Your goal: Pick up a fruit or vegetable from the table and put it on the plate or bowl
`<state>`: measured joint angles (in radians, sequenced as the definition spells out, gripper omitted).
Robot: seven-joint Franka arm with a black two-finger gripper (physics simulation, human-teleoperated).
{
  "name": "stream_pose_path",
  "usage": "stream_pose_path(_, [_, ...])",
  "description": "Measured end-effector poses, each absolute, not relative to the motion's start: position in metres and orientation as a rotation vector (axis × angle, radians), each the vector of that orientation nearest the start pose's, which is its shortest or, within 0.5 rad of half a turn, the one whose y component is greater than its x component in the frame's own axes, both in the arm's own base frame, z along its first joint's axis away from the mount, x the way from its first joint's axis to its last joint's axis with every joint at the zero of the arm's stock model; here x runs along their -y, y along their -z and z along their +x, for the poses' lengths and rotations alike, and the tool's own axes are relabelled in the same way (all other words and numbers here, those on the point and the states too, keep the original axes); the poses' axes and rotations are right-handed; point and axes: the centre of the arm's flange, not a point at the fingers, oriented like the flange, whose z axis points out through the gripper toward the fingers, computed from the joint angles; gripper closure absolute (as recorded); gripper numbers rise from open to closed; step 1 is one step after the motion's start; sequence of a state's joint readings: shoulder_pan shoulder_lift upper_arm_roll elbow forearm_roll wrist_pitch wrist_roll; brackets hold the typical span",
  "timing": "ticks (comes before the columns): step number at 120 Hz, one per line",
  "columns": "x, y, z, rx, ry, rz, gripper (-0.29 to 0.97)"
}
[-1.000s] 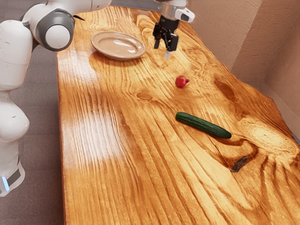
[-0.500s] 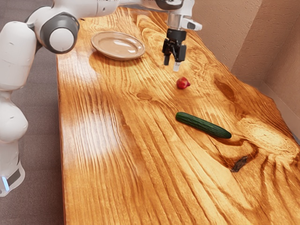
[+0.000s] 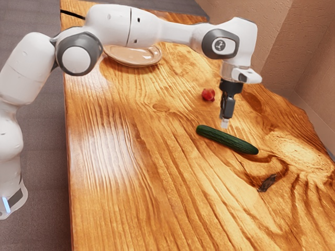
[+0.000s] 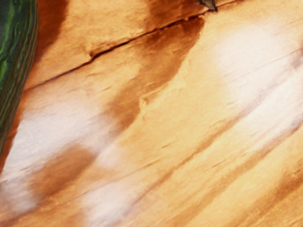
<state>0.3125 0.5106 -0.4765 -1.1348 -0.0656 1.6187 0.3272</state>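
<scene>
Our gripper (image 3: 224,124) hung pointing straight down over the table (image 3: 131,172), seen edge-on in the ext. view, so we couldn't tell whether it was open or closed. Nothing was visibly held in it.

The cucumber (image 3: 227,139) lay flat on the wood just below the gripper, w/ the gripper's tip above the half of the cucumber nearer the ext. view's left. We saw a thin strip of wood btw. tip and cucumber, so no contact as far as we could see. In the wrist view the cucumber (image 4: 12,56) showed as a dark green striped edge, w/ bare wood grain (image 4: 189,118) beside it.

A small red fruit (image 3: 208,94), poss. a radish, sat near the gripper, level w/ our wrist on the side toward the ext. view's left, apart from the cucumber.

The plate (image 3: 141,58) was well apart from the gripper, far beyond the red fruit, partly hidden behind our arm's upper link. Nothing showed on the part of the plate we could see.
</scene>
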Motion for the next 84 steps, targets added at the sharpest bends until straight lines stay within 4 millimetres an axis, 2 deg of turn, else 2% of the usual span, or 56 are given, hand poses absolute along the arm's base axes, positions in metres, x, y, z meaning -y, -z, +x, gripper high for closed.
stream_pose_path(7, [0.047, -0.541, 0.693, -0.827, 0.104, -3.299, 0.00])
stream_pose_path(24, [0.050, -0.537, 0.691, -0.976, 0.067, -3.192, 0.00])
stream_pose_path(31, [0.060, -0.535, 0.689, -1.049, 0.052, -3.164, 0.00])
stream_pose_path(44, [0.080, -0.514, 0.685, -1.177, -0.005, -3.131, 0.01])
stream_pose_path(55, [0.080, -0.505, 0.681, -1.231, -0.031, -3.114, 0.01])
stream_pose_path(84, [0.074, -0.518, 0.672, -1.297, 0.000, -3.053, 0.00])
